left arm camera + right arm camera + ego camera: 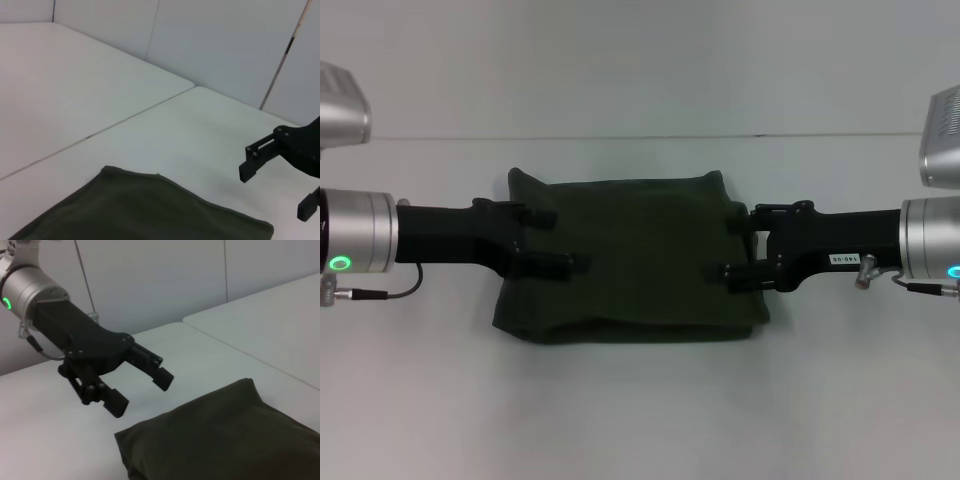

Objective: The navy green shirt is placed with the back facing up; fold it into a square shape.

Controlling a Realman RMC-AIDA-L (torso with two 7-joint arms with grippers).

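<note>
Nearest the head camera, bare white tabletop (640, 420) fills the lower frame. Above it, at frame centre, the navy green shirt (635, 260) lies as a compact, rectangular bundle, wider than deep. Left gripper (552, 238) comes in from mid-left and right gripper (745, 245) from mid-right, each with jaws spread and pinching nothing, hovering over opposite side edges. Both arms look equally near, and the cloth sits between them along their shared line.

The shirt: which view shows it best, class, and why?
The head view: the whole folded shirt shows as a wide rectangle between both grippers. The left wrist view shows one edge and a corner; the right wrist view another corner.
</note>
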